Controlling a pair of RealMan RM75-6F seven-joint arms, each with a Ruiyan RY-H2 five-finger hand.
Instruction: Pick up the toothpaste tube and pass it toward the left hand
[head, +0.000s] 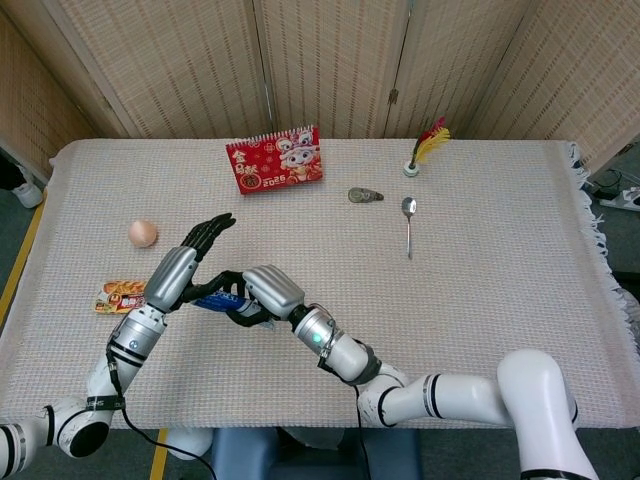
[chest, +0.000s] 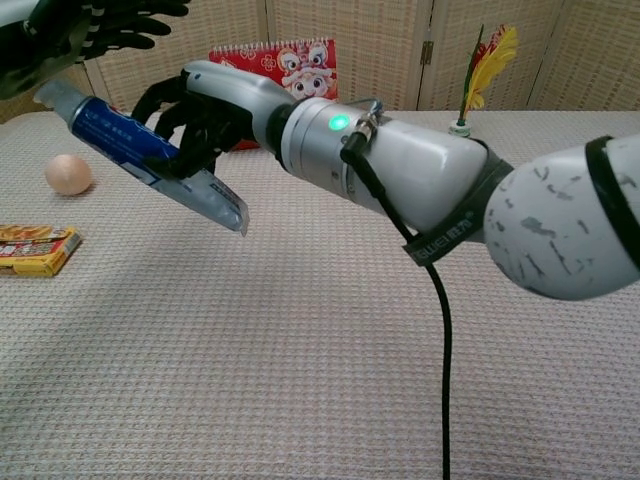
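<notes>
- While gripping the tube (chest: 150, 160) above the table (head: 480, 300), the right hand (chest: 205, 105) is tilting its cap toward ten o'clock.
- Left hand (head: 190, 262) is waiting open, fingers spread, just beside the cap.

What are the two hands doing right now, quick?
Left hand: open, fingers spread, holding nothing, right by the tube's cap.
Right hand: closed around the tube, holding it off the table.

- The right arm stretches across to the robot's left, raised off the tabletop (head: 480, 300), its right hand (head: 262, 293) curled around the toothpaste tube (chest: 140, 150).
- The left hand (head: 190, 265) is lifted beside it, fingers apart and extended, at the tube's cap end.
</notes>
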